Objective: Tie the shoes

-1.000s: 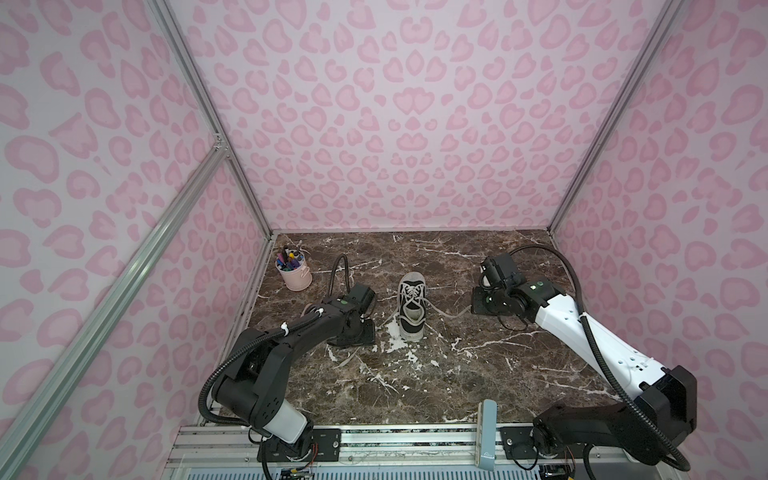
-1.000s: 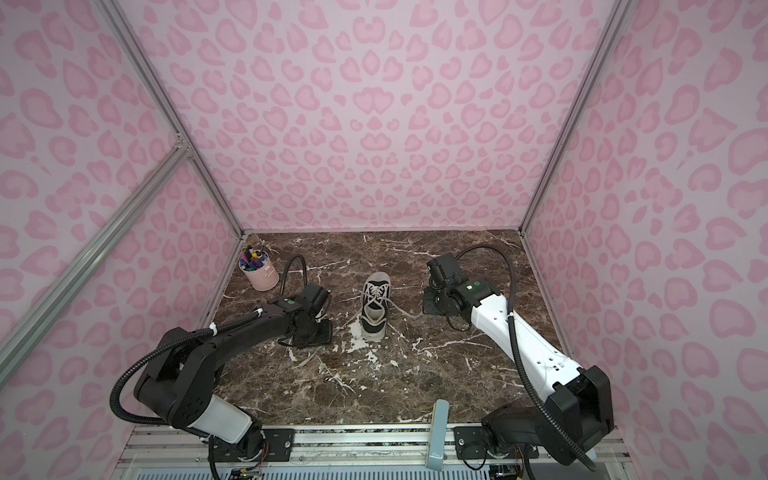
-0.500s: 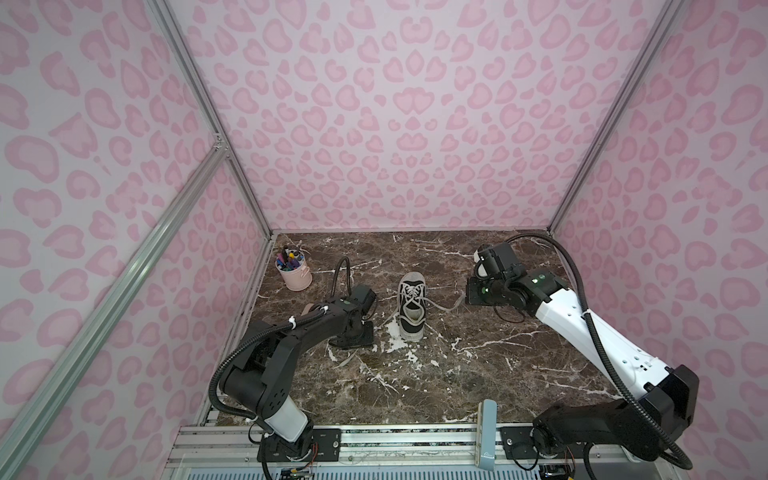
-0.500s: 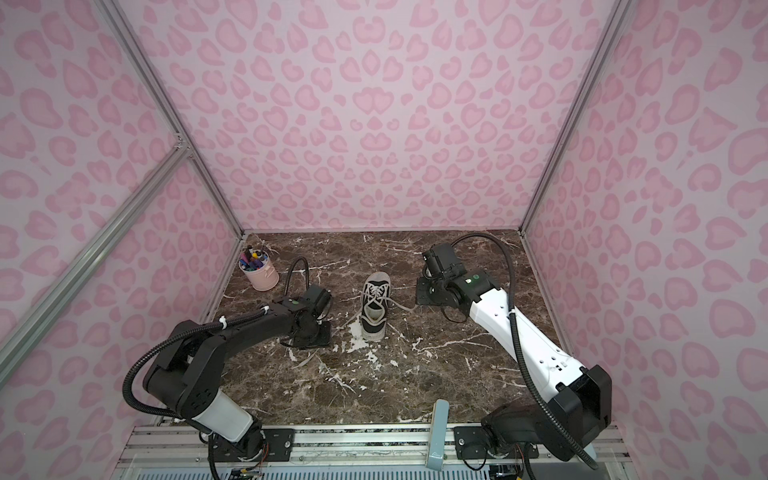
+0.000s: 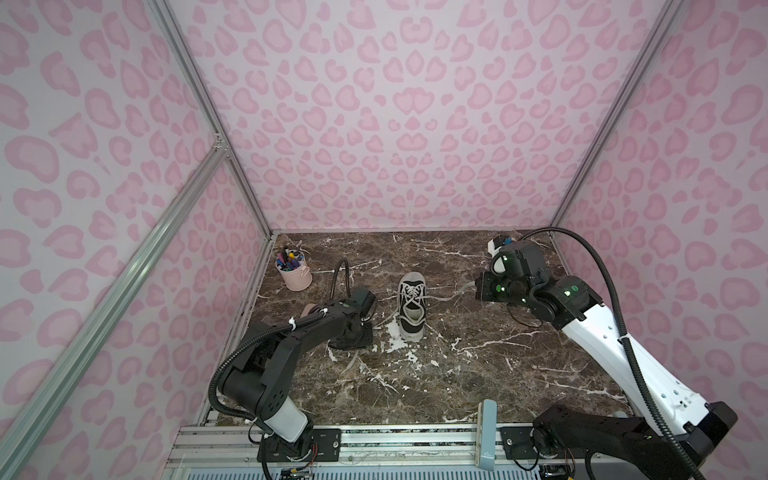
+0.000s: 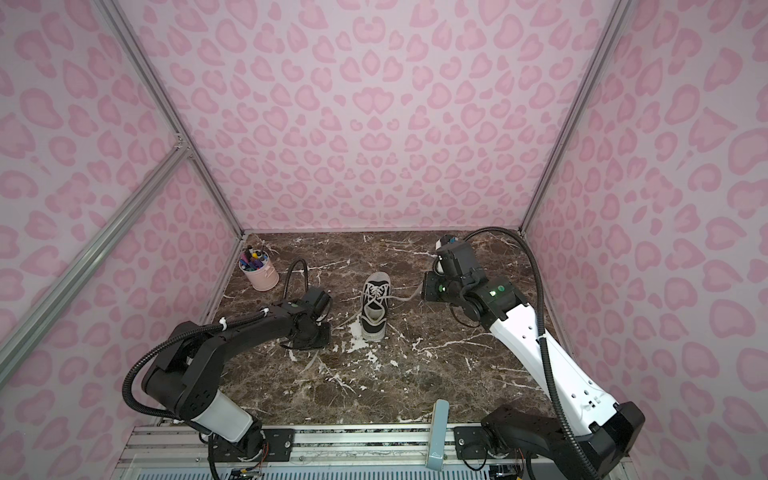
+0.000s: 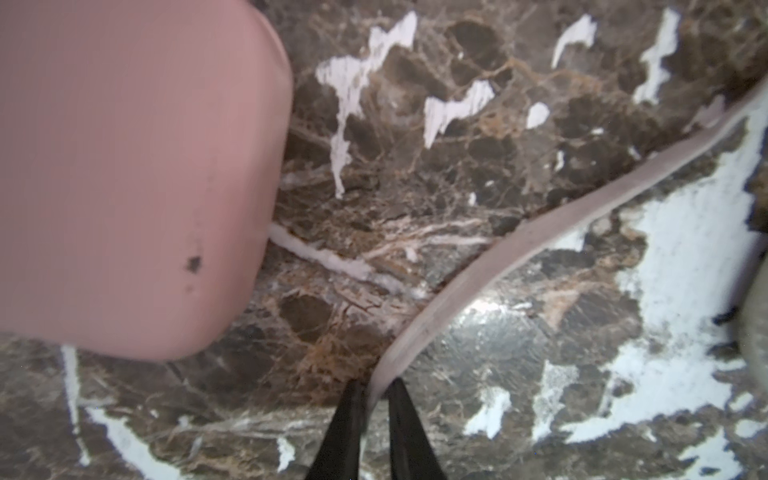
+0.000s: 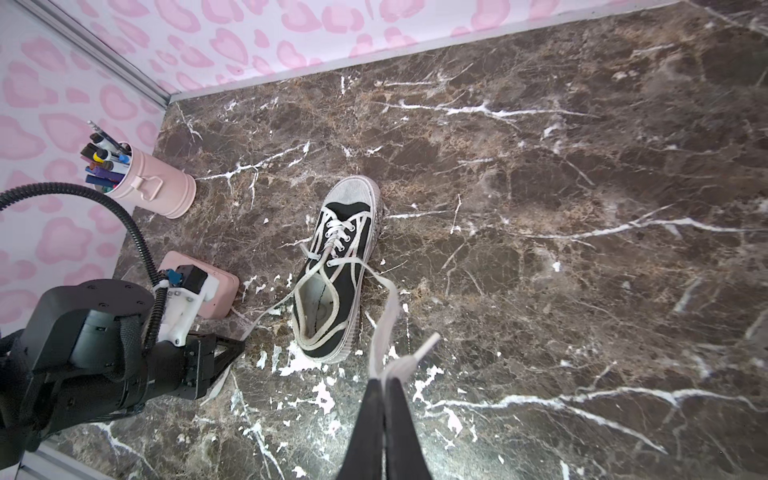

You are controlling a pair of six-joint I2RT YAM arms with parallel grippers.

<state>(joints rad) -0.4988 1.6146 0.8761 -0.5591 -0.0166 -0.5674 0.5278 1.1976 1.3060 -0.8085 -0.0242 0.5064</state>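
The left claw (image 5: 358, 337) points down at the desk (image 5: 457, 374) just left of the shoe (image 5: 411, 305) in both top views; its tips are hidden under its own body there. The shoe stands on its sole in the middle of the desk, toe toward the back wall. The right claw (image 5: 477, 287) hangs to the right of the shoe, with a lace end (image 5: 446, 296) stretched from the eyelets to its tips. A pink pen cup (image 5: 296, 275) stands left of the shoe, farther back.

In the left wrist view the left claw's two fingers (image 7: 349, 424) pinch a lace strand (image 7: 540, 232) that runs across the desk. A flat pink case (image 7: 124, 166) lies near the strand, not touching it.

In the right wrist view the right claw (image 8: 384, 384) is pressed together on the lace end, which rises from the shoe to the grip, its stiff tip poking out past the fingers. The left claw rests low beside the shoe's heel, and the case lies just behind it.
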